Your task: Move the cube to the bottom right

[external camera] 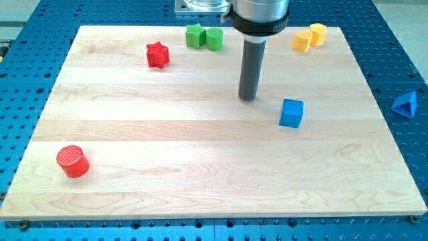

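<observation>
Nearest, red cylinder sits bottom left; my tip, touching nothing, stands just left of blue cube.

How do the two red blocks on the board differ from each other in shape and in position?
The red star block has a pointed, star-like outline, while the red cylinder is round with a flat circular top. The red star block lies near the view's top, left of the green blocks; the red cylinder stands alone near the view's bottom left. My tip is nearer the star than the cylinder. Both are red and look similar in size.
</observation>
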`<state>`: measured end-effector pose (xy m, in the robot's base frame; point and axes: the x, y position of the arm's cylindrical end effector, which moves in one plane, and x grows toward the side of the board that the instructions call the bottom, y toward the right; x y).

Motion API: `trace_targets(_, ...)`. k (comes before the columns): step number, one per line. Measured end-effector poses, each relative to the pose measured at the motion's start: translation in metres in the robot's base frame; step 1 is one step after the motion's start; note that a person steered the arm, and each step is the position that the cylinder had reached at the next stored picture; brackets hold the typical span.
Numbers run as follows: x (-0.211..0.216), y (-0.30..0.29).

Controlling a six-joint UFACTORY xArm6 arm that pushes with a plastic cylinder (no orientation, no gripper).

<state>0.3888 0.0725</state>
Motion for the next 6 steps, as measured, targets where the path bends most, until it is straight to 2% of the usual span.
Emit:
trace_targets(1, -0.009, 0.021)
trace_targets(4, 0.051, 0.05)
trace_targets(6, 0.149, 0.111)
